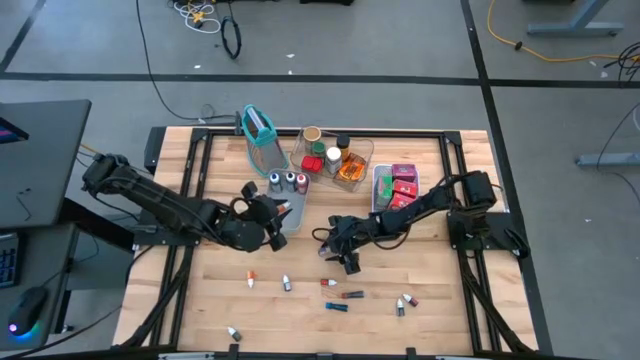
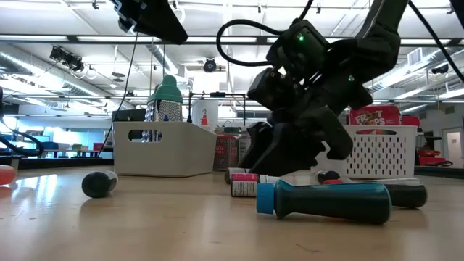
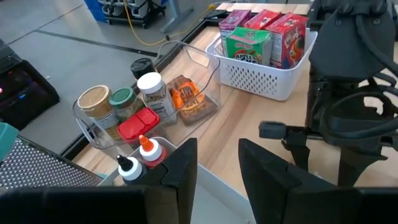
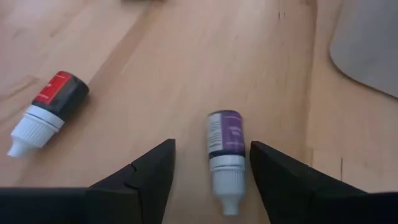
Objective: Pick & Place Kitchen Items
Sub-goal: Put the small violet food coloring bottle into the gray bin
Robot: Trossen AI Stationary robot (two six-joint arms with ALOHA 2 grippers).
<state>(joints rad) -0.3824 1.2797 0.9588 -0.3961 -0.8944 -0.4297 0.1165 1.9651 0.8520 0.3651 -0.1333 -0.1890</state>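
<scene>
From above, I count about eight small vials (image 1: 287, 284) scattered on the bench (image 1: 430, 310). My right hand (image 1: 348, 258) hangs open over them. Right wrist view: two vials, the purple-labelled one (image 4: 225, 151) lying between my spread fingers, untouched. My left hand (image 3: 217, 174) is partly open, empty, above the grey tray (image 1: 297, 213).

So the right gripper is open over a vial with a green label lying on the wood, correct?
Not quite: the label is purple, not green. The right wrist view shows the right gripper open, its fingers either side of a purple-labelled vial with a white cap, lying on the wooden table.
</scene>
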